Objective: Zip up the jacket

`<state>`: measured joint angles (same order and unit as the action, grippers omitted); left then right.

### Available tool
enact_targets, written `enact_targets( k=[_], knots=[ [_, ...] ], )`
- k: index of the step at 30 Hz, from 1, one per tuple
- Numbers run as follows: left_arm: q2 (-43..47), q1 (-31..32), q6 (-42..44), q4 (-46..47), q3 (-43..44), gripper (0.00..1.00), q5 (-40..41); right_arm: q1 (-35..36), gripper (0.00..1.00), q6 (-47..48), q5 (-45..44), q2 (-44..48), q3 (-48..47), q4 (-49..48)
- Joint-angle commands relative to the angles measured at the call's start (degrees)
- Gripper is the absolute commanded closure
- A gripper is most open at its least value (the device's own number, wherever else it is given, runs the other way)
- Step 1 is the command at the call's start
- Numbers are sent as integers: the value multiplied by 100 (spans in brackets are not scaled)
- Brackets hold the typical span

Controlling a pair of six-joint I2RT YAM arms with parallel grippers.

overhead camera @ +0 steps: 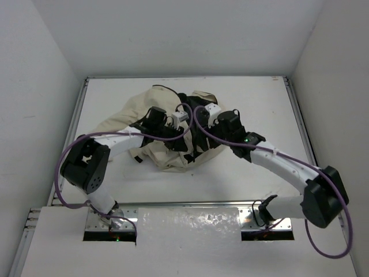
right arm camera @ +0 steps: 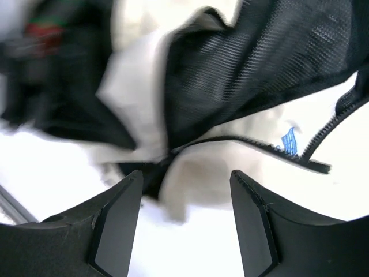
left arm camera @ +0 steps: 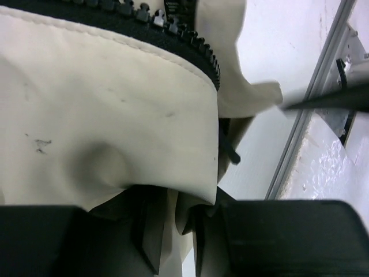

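The cream-beige jacket (overhead camera: 130, 118) lies crumpled at the middle back of the table, with its black lining (overhead camera: 193, 104) turned out on the right. My left gripper (overhead camera: 173, 131) is shut on a fold of the jacket's cream cloth (left arm camera: 104, 104), just below a run of black zipper teeth (left arm camera: 173, 29). My right gripper (overhead camera: 199, 137) is open and hovers well above the table. Cream cloth (right arm camera: 230, 161), mesh lining (right arm camera: 259, 52) and a zipper edge (right arm camera: 277, 147) lie just beyond its fingertips (right arm camera: 124, 208), with nothing between them.
The white table (overhead camera: 248, 98) is ringed by a metal rail (overhead camera: 300, 121), which also shows in the left wrist view (left arm camera: 300, 133). White walls close in on three sides. A small blue label (right arm camera: 290, 140) sits beside the zipper edge.
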<state>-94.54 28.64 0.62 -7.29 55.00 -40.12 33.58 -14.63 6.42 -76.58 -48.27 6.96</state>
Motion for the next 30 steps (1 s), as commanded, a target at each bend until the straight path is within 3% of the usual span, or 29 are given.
enact_targets(
  k=[1,3,7,8,14,17,30],
  knots=[
    [191,-43,-264,421,37,82,154,752,39,137,-1175,608,46,200],
    [120,-26,-387,491,89,86,101,982,51,-196,-1555,767,125,227],
    [50,10,-598,745,125,94,-48,1509,86,-654,-1599,662,318,209],
    [50,36,-616,860,133,96,-66,1563,88,-777,-1591,609,353,200],
    [111,124,-836,1028,46,97,-207,1616,73,-1304,-1599,135,144,331],
    [129,133,-879,1098,-24,98,-207,1616,70,-1454,-1547,-146,-77,394],
    [287,221,-1055,1362,-288,99,-277,1485,70,-1903,-2083,-753,-587,964]
  ],
)
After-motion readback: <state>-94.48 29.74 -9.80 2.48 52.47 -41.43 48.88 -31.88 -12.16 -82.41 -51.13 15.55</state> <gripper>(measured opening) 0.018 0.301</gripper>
